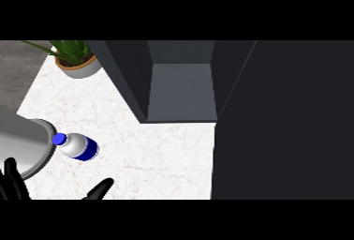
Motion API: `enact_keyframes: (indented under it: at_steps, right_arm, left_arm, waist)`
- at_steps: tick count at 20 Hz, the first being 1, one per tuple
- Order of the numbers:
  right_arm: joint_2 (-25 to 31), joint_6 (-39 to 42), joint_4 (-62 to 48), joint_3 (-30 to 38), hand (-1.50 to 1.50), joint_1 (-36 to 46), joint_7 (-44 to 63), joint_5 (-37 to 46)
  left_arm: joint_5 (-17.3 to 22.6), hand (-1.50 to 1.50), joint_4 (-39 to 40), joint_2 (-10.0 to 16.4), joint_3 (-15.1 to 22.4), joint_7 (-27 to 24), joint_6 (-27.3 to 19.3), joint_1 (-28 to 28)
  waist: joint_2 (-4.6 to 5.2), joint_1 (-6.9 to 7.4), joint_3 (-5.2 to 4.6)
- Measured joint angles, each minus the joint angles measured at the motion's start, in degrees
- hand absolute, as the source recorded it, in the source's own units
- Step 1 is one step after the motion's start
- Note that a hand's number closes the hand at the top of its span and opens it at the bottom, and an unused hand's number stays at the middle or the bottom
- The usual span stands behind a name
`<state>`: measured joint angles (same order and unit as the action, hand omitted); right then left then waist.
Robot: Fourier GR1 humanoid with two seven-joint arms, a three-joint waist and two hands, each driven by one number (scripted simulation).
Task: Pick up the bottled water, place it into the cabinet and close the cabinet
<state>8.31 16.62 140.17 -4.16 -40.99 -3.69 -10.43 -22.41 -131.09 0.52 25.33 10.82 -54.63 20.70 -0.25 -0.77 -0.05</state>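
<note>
Head view: bottled water (77, 146) beside grey metal container; cabinet (181, 89) open

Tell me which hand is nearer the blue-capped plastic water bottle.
Left, as far as shows: the left hand sits open below the bottle, at the view's lower left edge. The right hand is not in view.

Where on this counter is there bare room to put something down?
Bare white marble counter lies between the blue-capped water bottle and the dark open cabinet; another patch runs below the potted green plant. Crowded at lower left: bottle, grey metal container, black left hand.
</note>
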Motion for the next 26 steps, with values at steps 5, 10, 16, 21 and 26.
enact_keyframes:
  at_steps: [5, 10, 16, 21, 26]
  right_arm:
    - [-0.12, 1.81, -0.21, 0.77, -1.5, -2.7, -2.57, 0.06]
    - [-0.4, 3.69, -0.14, 0.15, -1.5, -6.03, -5.41, 0.19]
    - [-0.7, 5.66, 0.1, -0.79, -1.5, -10.64, -9.01, 0.43]
    - [-0.4, 7.33, 0.29, -1.02, -1.5, -14.69, -11.98, 0.72]
    - [-0.22, 8.81, 0.27, -0.24, -1.5, -17.99, -15.39, 0.94]
  left_arm:
    - [6.48, -1.5, 3.47, -0.12, -3.55, -2.49, -0.45, -0.83]
    - [16.71, -1.5, 7.57, -0.07, -9.41, -8.69, 1.04, -1.5]
    - [27.28, -1.5, 16.83, -0.4, -15.86, -17.57, 5.36, -1.81]
    - [36.07, -1.5, 25.11, -0.41, -22.36, -24.57, 11.92, -2.46]
    - [42.51, -1.5, 35.15, -0.47, -27.13, -31.59, 17.42, -5.33]
  waist:
    - [0.01, 0.04, -0.04]
    - [-0.05, 0.03, -0.11]
    - [-0.05, -0.08, -0.16]
    - [-0.01, -0.17, -0.16]
    - [0.06, -0.35, -0.13]
